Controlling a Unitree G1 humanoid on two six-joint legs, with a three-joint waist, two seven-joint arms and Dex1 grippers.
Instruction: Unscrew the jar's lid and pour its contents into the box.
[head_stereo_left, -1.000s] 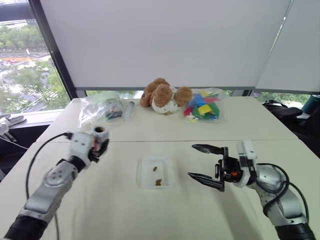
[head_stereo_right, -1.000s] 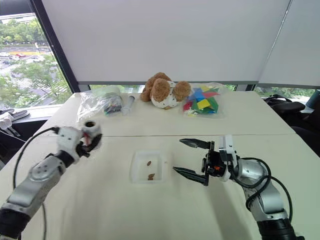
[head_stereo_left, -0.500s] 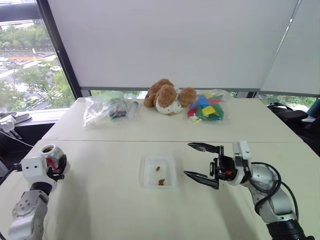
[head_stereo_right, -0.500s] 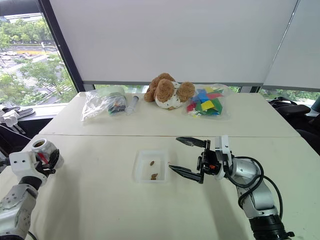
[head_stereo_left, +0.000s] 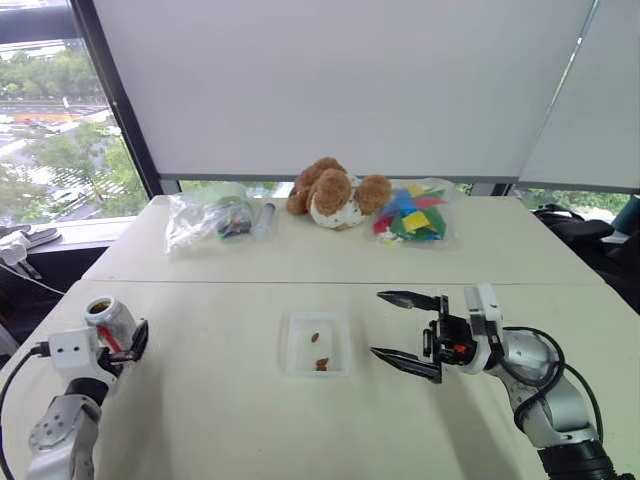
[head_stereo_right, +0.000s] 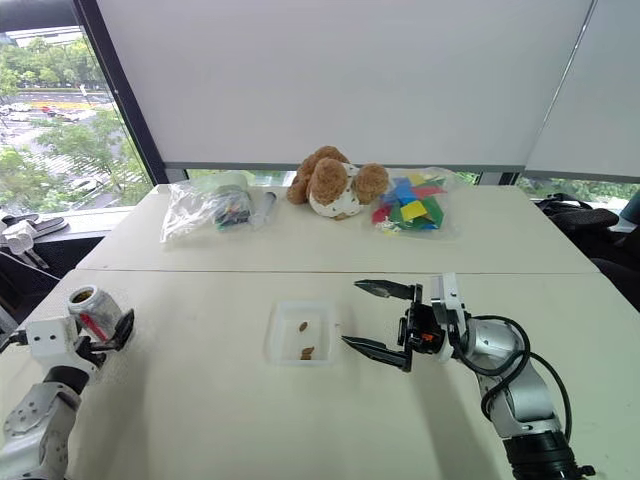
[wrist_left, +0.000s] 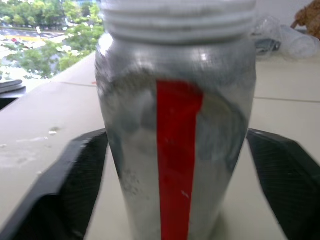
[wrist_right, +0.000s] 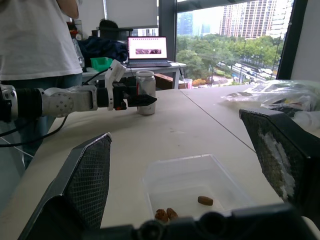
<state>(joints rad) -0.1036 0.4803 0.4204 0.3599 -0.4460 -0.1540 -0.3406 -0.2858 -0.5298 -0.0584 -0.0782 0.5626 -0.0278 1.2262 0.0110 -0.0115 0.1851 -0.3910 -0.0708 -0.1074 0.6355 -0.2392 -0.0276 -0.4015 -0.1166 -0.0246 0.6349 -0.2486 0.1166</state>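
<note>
The jar (head_stereo_left: 108, 320) is seen standing upright on the table (head_stereo_left: 200, 400), close to the table's left edge and toward its near side. Its mouth is uncovered, the screw thread at the neck being exposed, and a red stripe of the label is visible on its side in the left wrist view (wrist_left: 177, 150). The jar is flanked by the two black fingers of the left gripper (head_stereo_left: 125, 338); the jaws are spread wide, and a gap is visible between each finger and the jar wall, so the jar is not gripped.

The box (head_stereo_left: 316, 345) is located near the middle of the table, well apart from the jar. The contents (head_stereo_left: 319, 362) are seen inside it as a few small brown pieces, one lying alone and the others grouped toward the box's near wall.

The right gripper (head_stereo_left: 405, 329) is held above the table just beside the right side of the box, pointing toward the table's left. Its jaws are wide apart and nothing is held between them.

Along the table's far edge a clear plastic bag (head_stereo_left: 205, 218), a clear tube-shaped container (head_stereo_left: 261, 218), a brown teddy bear (head_stereo_left: 333, 194) and a bag of coloured pieces (head_stereo_left: 410, 215) are laid out. The lower body of a person (wrist_right: 40, 60) standing beyond the table's left edge is seen in the right wrist view.
</note>
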